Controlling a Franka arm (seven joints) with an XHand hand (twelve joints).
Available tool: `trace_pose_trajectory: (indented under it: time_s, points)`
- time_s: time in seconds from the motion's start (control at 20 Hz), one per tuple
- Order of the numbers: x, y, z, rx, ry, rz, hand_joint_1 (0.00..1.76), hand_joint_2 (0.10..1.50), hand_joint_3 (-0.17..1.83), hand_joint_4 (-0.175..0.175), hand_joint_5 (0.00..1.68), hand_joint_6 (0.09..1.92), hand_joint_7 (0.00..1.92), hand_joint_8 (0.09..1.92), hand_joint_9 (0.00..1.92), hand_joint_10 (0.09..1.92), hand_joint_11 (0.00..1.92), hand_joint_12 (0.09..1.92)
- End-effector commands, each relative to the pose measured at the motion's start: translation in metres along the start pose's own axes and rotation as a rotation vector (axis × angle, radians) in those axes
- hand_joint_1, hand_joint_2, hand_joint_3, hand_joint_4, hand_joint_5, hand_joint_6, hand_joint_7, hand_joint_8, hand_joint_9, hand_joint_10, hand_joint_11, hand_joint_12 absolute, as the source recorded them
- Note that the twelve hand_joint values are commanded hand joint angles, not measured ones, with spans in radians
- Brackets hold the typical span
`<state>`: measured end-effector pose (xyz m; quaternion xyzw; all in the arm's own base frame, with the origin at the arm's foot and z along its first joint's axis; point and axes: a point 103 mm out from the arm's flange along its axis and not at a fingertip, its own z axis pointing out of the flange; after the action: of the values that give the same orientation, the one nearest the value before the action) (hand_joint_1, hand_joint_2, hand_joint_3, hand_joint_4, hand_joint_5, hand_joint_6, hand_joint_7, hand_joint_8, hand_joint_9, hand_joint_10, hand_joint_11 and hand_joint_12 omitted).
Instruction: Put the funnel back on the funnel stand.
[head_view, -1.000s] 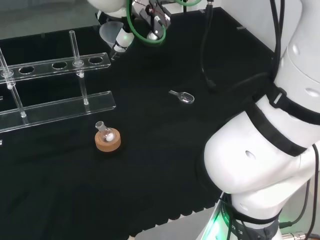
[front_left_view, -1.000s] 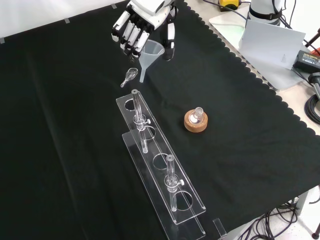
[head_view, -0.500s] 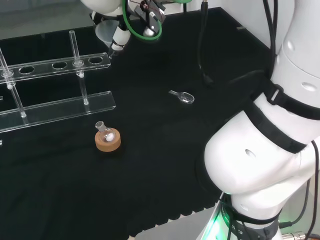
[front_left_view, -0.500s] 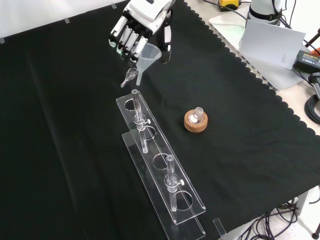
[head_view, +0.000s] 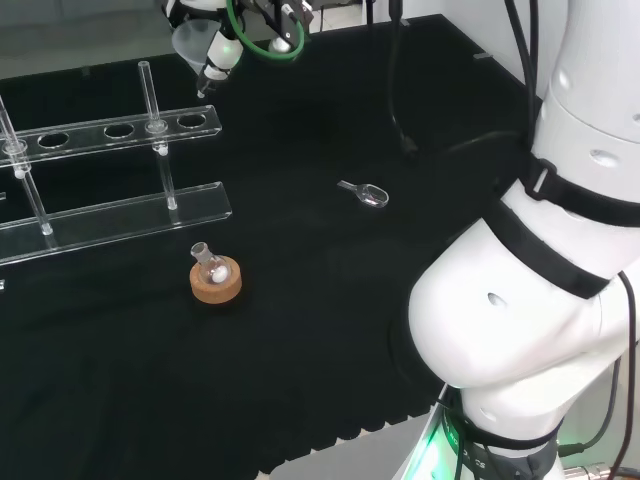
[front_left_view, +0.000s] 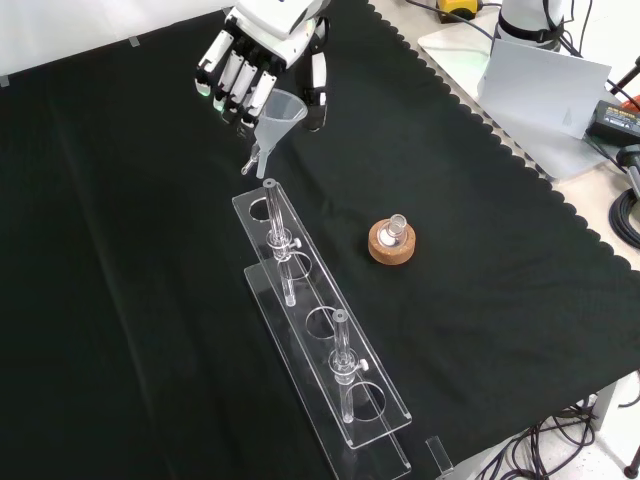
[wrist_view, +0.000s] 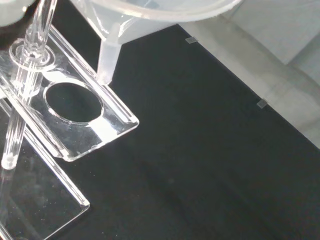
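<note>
A clear plastic funnel (front_left_view: 283, 108) hangs in the air with the hand (front_left_view: 262, 45) shut on its cone, fingers on one side and thumb on the other. Its stem points down over the far end of the clear funnel stand (front_left_view: 308, 295), a long two-tier rack with several round holes and thin upright rods. In the head view the funnel (head_view: 193, 38) and the hand (head_view: 221, 52) are above the right end of the stand (head_view: 90, 132). The wrist view has the funnel (wrist_view: 150, 15) close up, its stem tip over the stand's top plate (wrist_view: 107, 127), beside the end hole.
A small round flask on a cork ring (front_left_view: 391, 241) (head_view: 215, 279) stands right of the stand in the front view. A small clear scoop (head_view: 365, 192) lies on the cloth. The arm's white links (head_view: 540, 260) take up the head view's right.
The hand has carried the funnel leftward in both views, only a short way. The flask, scoop and stand have stayed put.
</note>
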<state>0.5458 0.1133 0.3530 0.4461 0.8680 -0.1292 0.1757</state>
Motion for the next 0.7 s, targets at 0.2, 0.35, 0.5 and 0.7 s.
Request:
trace_pose_trajectory:
  time_s: [0.2, 0.35, 0.5, 0.7]
  points:
    - [0.02, 0.014, 0.025, 0.03, 0.067, -0.06, 0.86, 0.65, 0.1, 0.175, 1.08, 0.63, 1.43, 0.23, 1.13, 0.26, 0.18, 1.48]
    - [0.024, 0.018, 0.031, 0.029, 0.074, -0.071, 0.86, 0.65, 0.1, 0.175, 1.08, 0.63, 1.44, 0.23, 1.13, 0.26, 0.18, 1.48]
    - [0.025, 0.023, 0.036, 0.03, 0.079, -0.075, 0.86, 0.65, 0.1, 0.175, 1.09, 0.63, 1.44, 0.23, 1.13, 0.26, 0.18, 1.48]
    - [0.023, 0.029, 0.04, 0.026, 0.075, -0.078, 0.86, 0.65, 0.1, 0.175, 1.09, 0.63, 1.44, 0.23, 1.13, 0.25, 0.18, 1.48]
